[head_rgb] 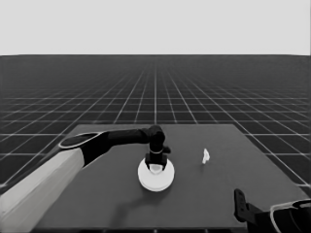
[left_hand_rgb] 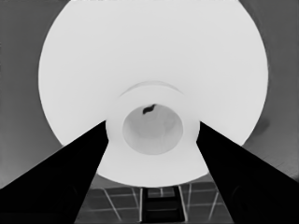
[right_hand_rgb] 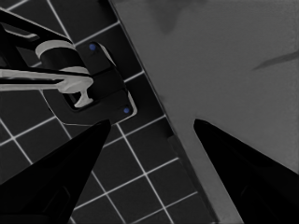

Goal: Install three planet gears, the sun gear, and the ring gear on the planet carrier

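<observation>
The larger round part (head_rgb: 155, 178), the ring gear, lies at the middle of the table as a thick white disc. My left gripper (head_rgb: 155, 167) hangs straight down over its centre. In the left wrist view the larger round part (left_hand_rgb: 154, 60) fills the picture, and its raised hub (left_hand_rgb: 152, 163) with a centre hole sits between my left gripper's (left_hand_rgb: 152, 125) fingers. The fingers stand wide apart, one at each side of the hub. The planet gears, the sun gear and the planet carrier are hidden. My right gripper (right_hand_rgb: 152, 122) is parked open at the table's near right corner.
A thin white piece (head_rgb: 206, 156) stands on the table to the right of the disc. The right arm (head_rgb: 272, 216) shows at the lower right corner. Dark machinery with blue lights (right_hand_rgb: 88, 84) sits past the table's edge (right_hand_rgb: 154, 100).
</observation>
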Available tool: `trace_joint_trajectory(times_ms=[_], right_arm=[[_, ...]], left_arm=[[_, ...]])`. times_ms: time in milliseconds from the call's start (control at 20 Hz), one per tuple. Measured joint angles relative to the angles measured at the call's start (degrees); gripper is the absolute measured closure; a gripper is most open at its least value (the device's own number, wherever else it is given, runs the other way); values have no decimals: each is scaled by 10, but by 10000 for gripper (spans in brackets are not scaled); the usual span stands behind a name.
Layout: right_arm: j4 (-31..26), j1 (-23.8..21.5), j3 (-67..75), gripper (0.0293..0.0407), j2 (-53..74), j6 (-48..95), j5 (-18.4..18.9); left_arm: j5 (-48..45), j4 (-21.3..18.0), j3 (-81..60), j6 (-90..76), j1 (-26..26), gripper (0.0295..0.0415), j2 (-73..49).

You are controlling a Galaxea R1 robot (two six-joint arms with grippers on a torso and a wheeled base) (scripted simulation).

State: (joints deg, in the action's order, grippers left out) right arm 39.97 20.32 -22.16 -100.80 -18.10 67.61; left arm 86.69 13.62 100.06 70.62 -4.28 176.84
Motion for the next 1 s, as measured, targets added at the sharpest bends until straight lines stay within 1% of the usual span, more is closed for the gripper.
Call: trace_joint_trajectory(times_ms=[1000], right_arm=[[0,0,0,315,0,0,0]], left_arm=[[0,0,0,-100,-3,362,-1]])
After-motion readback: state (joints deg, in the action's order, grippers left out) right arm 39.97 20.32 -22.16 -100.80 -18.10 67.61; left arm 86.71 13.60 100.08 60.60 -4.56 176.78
